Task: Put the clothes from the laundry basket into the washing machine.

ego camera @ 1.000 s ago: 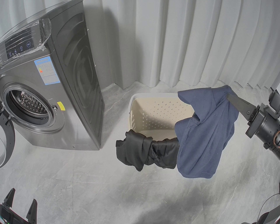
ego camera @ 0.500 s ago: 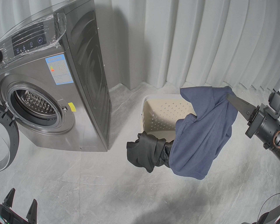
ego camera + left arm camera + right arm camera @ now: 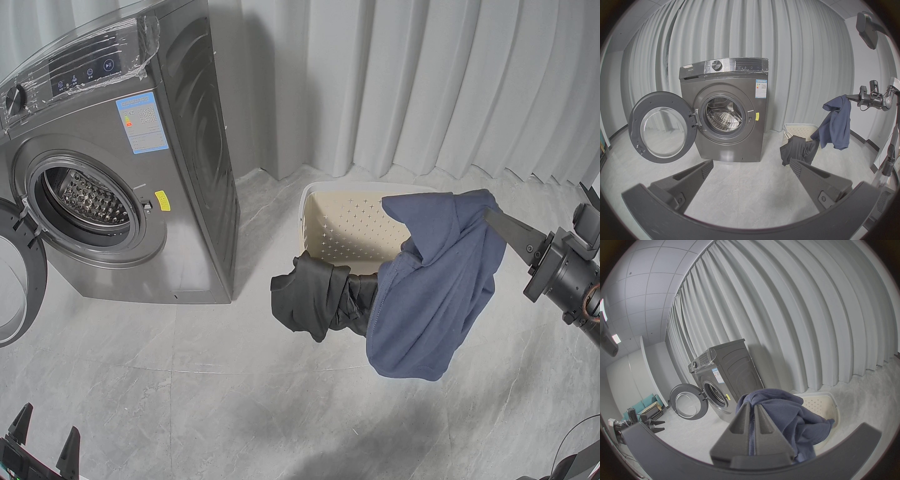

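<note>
Currently: right pincer [image 3: 494,219], three o'clock, clamped on navy blue fabric garment [image 3: 437,294] above cream perforated plastic laundry basket [image 3: 350,186]; left pincer [image 3: 50,420], seven o'clock, spread wide, empty.

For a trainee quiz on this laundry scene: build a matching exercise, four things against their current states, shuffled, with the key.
Things
1. blue garment
2. black garment
3. washer door
4. left gripper

States
A. fingers apart, holding nothing
B. draped over the laundry basket's rim
C. held up by the right gripper
D. swung wide open

Pairs: 1-C, 2-B, 3-D, 4-A
</note>
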`<state>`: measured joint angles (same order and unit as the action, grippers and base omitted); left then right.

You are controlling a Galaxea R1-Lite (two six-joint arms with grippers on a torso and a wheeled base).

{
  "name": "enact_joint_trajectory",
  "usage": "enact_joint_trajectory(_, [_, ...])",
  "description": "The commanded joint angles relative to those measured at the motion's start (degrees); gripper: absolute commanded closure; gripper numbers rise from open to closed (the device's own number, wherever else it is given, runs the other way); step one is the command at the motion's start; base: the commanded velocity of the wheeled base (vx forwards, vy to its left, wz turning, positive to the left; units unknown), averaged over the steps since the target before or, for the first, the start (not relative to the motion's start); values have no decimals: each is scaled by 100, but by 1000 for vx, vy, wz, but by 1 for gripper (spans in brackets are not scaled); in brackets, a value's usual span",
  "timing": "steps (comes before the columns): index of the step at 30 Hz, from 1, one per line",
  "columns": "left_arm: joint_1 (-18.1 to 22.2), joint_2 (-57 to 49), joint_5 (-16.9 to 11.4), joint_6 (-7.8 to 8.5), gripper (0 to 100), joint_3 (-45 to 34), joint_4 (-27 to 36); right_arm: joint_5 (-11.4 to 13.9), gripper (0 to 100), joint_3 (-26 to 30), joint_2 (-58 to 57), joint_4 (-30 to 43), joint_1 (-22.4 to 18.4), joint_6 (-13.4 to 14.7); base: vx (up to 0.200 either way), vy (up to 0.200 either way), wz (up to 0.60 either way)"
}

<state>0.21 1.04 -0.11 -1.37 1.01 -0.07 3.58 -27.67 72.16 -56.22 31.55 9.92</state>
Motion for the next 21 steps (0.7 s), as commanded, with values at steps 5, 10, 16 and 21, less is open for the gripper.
enact_joint_trajectory(5, [-3,-77,2,-4,0,-101,-1,20,100,104,9,-3,36,-8,0,120,0])
enact_joint_trajectory(10, [-3,-77,2,-4,0,-101,-1,28,100,104,27,-3,36,-8,0,200,0])
enact_joint_trajectory(16, [-3,-77,-7,-4,0,-101,-1,28,100,104,44,-11,36,-8,0,200,0])
enact_joint_trajectory(21, [-3,-77,2,5,0,-101,-1,37,100,104,44,-11,36,-8,0,200,0])
